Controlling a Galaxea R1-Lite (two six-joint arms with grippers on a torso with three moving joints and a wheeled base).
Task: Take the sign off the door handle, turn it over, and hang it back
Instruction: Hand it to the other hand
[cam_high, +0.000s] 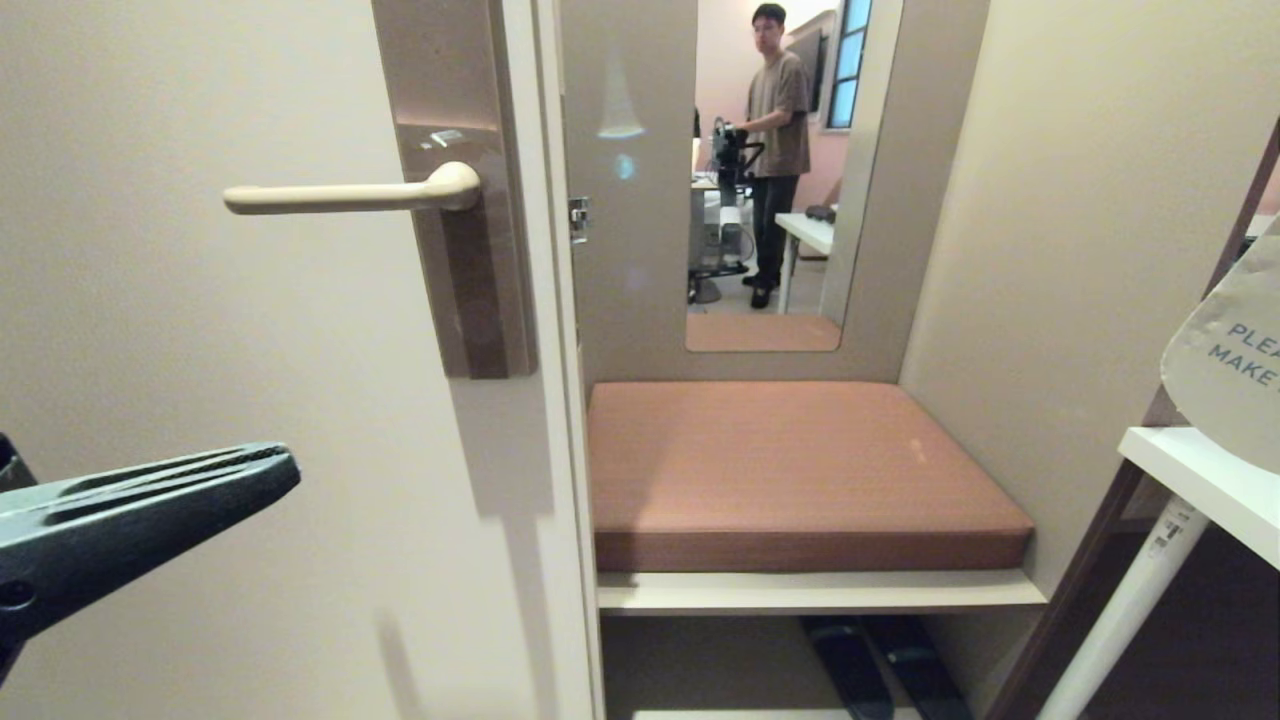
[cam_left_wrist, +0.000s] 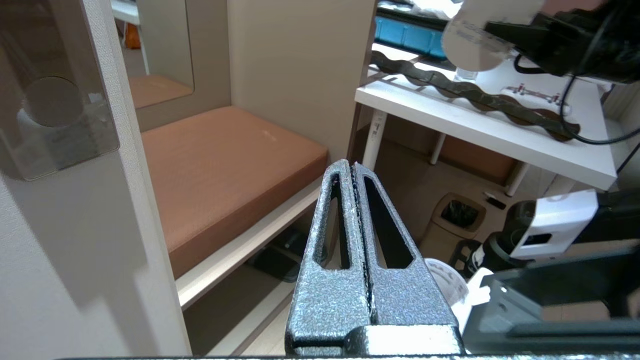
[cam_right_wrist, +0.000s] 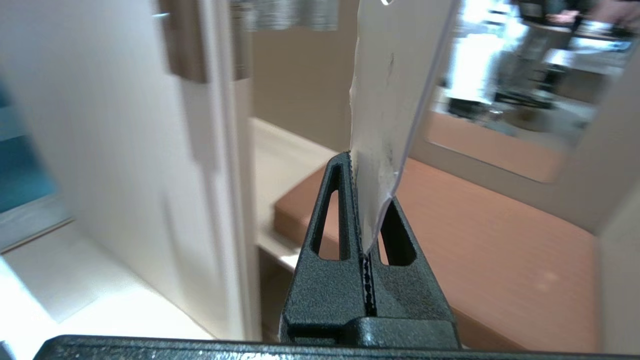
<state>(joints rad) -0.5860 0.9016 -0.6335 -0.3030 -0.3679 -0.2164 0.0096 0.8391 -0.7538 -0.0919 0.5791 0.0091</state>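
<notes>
The cream door handle (cam_high: 350, 196) juts left from its brownish backplate (cam_high: 470, 260), and nothing hangs on it. The sign (cam_high: 1235, 370) shows at the head view's far right edge, white face with blue letters toward me. My right gripper (cam_right_wrist: 365, 190) is shut on the sign (cam_right_wrist: 395, 90), pinching its lower edge so the card stands up from the jaws. My left gripper (cam_high: 290, 470) is low at the left, in front of the door and below the handle. Its fingers (cam_left_wrist: 345, 220) are shut with nothing between them. The left wrist view shows the sign (cam_left_wrist: 470, 45) far off in the right gripper.
Right of the door edge is a niche with a brown cushioned bench (cam_high: 800, 470) and a mirror (cam_high: 770, 180) reflecting a standing person. A white table (cam_high: 1200, 480) stands at the right, carrying a dark wavy rack (cam_left_wrist: 475, 95). A waste bin (cam_left_wrist: 460, 215) sits on the floor.
</notes>
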